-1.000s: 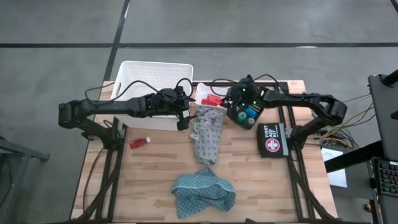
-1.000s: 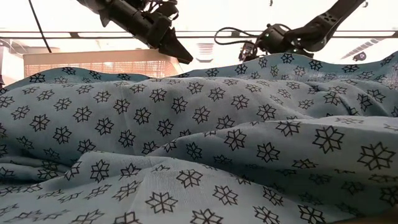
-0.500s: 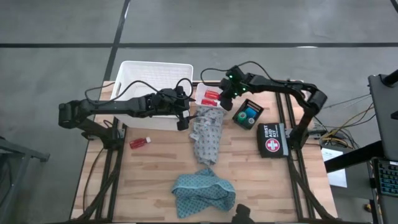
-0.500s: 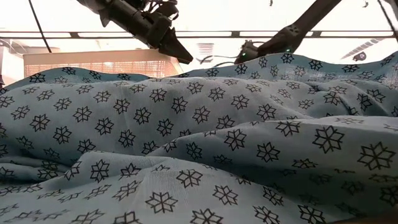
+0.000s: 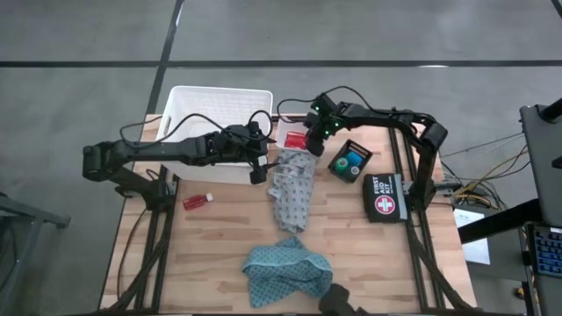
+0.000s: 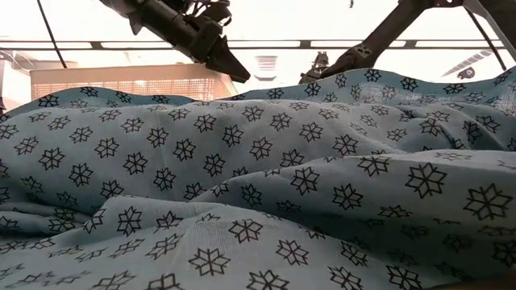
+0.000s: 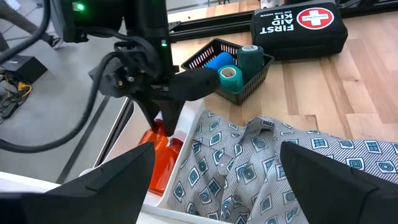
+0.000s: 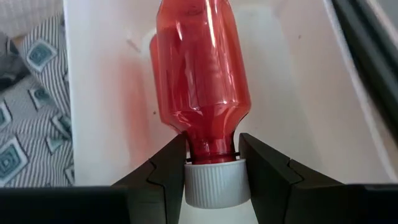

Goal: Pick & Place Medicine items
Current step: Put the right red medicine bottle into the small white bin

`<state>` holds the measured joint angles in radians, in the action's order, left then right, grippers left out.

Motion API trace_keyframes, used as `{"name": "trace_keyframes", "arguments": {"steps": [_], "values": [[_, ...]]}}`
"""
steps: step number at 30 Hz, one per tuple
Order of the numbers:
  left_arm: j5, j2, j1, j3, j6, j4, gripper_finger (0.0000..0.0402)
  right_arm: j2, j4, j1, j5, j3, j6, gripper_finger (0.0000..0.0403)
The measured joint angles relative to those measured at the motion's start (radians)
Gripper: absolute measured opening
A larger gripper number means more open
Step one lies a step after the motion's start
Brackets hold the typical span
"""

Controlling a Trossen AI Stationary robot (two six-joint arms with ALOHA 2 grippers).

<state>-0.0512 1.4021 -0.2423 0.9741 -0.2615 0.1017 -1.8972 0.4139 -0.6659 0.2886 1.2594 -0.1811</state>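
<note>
A red bottle (image 8: 202,74) with a white cap (image 8: 211,186) sits between my right gripper's (image 8: 212,152) fingers, over a small white tray (image 5: 290,132) at the table's far edge. A second red bottle (image 7: 174,163) lies in that tray. A third (image 5: 198,201) lies on its side on the wood, at the left. The blue (image 7: 219,62) and green (image 7: 251,57) containers stand in a black basket (image 5: 349,161). My left gripper (image 7: 217,186) hangs open above the grey patterned cloth (image 5: 292,189), touching nothing. My right gripper pinches the red bottle at its neck (image 8: 211,148), just under the white cap, one finger (image 8: 165,171) on each side. The fingers come from above, pointing down into the tray. The bottle's body points away from the fingers toward the tray floor; whether it rests there I cannot tell.
A white bin (image 5: 215,118) stands at the far left beside my left arm. The black first-aid pouch (image 5: 384,196) lies right of the basket. A teal cloth (image 5: 288,272) is heaped at the near edge and fills the low view (image 6: 258,185). Bare wood lies between.
My right gripper has swung from above the black basket toward the table's left and slightly toward its far edge, ending at the white tray with the red bottles. The left arm and both cloths have stayed put.
</note>
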Motion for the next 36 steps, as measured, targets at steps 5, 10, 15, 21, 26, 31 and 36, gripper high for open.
{"name": "trace_keyframes", "arguments": {"steps": [5,10,15,21,26,31,36], "values": [[0.000,0.000,0.000,0.000,0.000,0.000,0.0347,0.000,0.002,-0.007,-0.002,-0.016,0.009,0.0135],[0.000,0.000,0.000,0.000,0.000,0.000,0.0347,-0.015,0.001,-0.010,-0.001,-0.022,0.009,0.0135],[0.000,0.000,0.000,0.000,0.000,0.000,0.0347,-0.028,-0.003,-0.009,0.004,-0.022,0.013,0.0135],[0.000,0.000,0.000,0.000,0.000,0.000,0.0347,-0.033,-0.004,-0.009,0.008,-0.022,0.013,0.0135],[0.000,0.000,0.000,0.000,0.000,0.000,0.0348,-0.027,0.001,-0.009,0.026,-0.022,0.015,0.0135],[0.000,0.000,0.000,0.000,0.000,0.000,0.0347,-0.027,0.002,-0.008,0.027,-0.023,0.034,0.0158],[0.000,0.000,0.000,0.000,0.000,0.000,0.0348,-0.027,0.002,-0.008,0.027,-0.024,0.047,0.0206]]}}
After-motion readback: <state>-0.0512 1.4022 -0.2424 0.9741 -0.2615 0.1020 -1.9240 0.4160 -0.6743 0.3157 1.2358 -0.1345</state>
